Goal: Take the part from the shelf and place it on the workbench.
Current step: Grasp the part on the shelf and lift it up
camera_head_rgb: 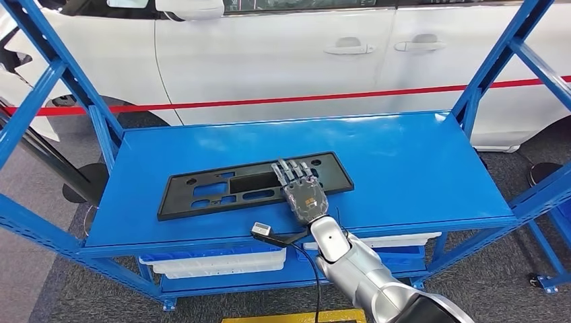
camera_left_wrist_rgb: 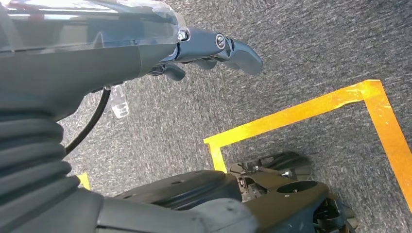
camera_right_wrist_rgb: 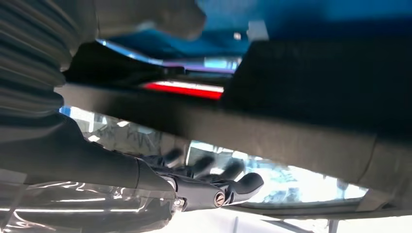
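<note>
The part (camera_head_rgb: 222, 190), a long flat black plate with slots, lies on the blue shelf (camera_head_rgb: 404, 168), left of centre. My right hand (camera_head_rgb: 303, 192) reaches over its near edge, palm down, with the fingers stretched flat across the plate's right half. In the right wrist view the dark part (camera_right_wrist_rgb: 272, 131) runs between the fingers (camera_right_wrist_rgb: 214, 170) and the blurred thumb (camera_right_wrist_rgb: 160, 19), and the thumb stands clear of it. My left hand (camera_left_wrist_rgb: 204, 46) hangs over the grey carpet with nothing in it.
Blue shelf uprights (camera_head_rgb: 94, 114) slant at both sides. A white car (camera_head_rgb: 283, 54) beyond a red belt stands close behind. White bins (camera_head_rgb: 215, 261) sit on the lower level. A small white cable box (camera_head_rgb: 261, 230) is at the shelf's front edge. Yellow tape (camera_left_wrist_rgb: 291, 114) marks the floor.
</note>
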You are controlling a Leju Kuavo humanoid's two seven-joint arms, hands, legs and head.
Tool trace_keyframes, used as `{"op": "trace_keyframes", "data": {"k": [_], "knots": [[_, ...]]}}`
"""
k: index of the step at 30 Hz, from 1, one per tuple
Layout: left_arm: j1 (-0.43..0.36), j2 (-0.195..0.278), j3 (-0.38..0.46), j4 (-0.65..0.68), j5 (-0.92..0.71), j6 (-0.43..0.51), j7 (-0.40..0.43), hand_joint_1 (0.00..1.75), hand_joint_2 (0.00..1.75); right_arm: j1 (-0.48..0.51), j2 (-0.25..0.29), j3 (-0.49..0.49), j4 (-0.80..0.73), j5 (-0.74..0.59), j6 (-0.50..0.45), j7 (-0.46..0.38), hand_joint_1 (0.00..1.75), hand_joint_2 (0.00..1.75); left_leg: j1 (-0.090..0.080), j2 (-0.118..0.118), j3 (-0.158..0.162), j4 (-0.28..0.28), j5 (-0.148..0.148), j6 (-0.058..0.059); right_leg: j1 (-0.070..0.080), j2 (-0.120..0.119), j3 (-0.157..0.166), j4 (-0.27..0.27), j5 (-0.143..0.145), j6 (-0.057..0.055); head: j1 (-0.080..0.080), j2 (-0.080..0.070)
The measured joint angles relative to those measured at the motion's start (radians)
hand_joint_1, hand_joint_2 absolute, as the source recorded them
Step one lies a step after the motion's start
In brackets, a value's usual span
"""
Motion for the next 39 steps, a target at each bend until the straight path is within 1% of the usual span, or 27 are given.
{"op": "trace_keyframes", "data": {"k": [22, 29, 31, 33, 35, 37, 39], "knots": [[0.0, 0.0, 0.006, 0.0, -0.004, 0.01, 0.011, 0.0, 0.0, 0.002, -0.003, -0.008, 0.008, -0.008, -0.001, -0.022, 1.75, 1.75, 0.0, 0.0, -0.001, 0.0, 0.0, 0.0, 0.0, -0.001, 0.0, 0.0, -0.001, 0.001, 0.0, 0.0], [0.0, 0.0, 0.007, 0.0, -0.008, 0.012, 0.012, 0.0, 0.0, 0.012, -0.003, -0.045, -0.015, -0.039, -0.008, -0.056, 1.75, 1.75, 0.0, 0.0, -0.001, 0.0, 0.0, 0.0, 0.0, -0.001, 0.0, 0.0, -0.001, 0.001, 0.0, 0.0], [0.0, 0.0, 0.007, 0.0, -0.008, 0.012, 0.012, 0.0, 0.0, 0.018, -0.003, -0.059, -0.032, -0.073, -0.009, -0.088, 1.75, 1.75, 0.0, -0.001, -0.001, 0.0, 0.0, 0.0, 0.0, -0.001, 0.0, 0.0, -0.001, 0.001, 0.0, 0.0], [0.001, 0.0, 0.01, 0.0, -0.006, 0.012, 0.012, 0.0, 0.0, 0.027, -0.004, -0.088, -0.067, -0.155, -0.01, -0.155, 1.75, 1.75, 0.0, -0.001, -0.002, 0.0, 0.0, 0.0, 0.0, -0.001, 0.0, 0.0, 0.0, 0.001, 0.0, 0.0], [0.002, 0.0, 0.016, 0.0, -0.001, 0.012, 0.012, 0.0, 0.0, 0.036, -0.006, -0.129, -0.129, -0.309, 0.014, -0.245, 1.75, 1.75, 0.0, 0.0, -0.002, 0.0, 0.0, 0.0, 0.0, -0.001, -0.001, 0.0, 0.0, 0.001, 0.0, 0.0], [0.002, 0.0, 0.028, 0.0, 0.008, 0.013, 0.01, 0.0, 0.0, 0.043, -0.011, -0.171, -0.236, -0.545, 0.089, -0.335, 1.75, 1.75, 0.0, 0.0, -0.002, 0.0, 0.0, 0.0, -0.001, 0.0, -0.001, 0.0, 0.0, 0.001, 0.0, 0.0], [0.003, 0.0, 0.044, 0.0, 0.02, 0.016, 0.004, 0.0, 0.0, 0.051, -0.027, -0.209, -0.383, -0.831, 0.206, -0.397, 1.75, 1.75, 0.0, 0.0, -0.003, 0.0, 0.0, 0.0, -0.001, -0.001, -0.002, 0.0, 0.0, 0.001, 0.0, 0.0]]}}
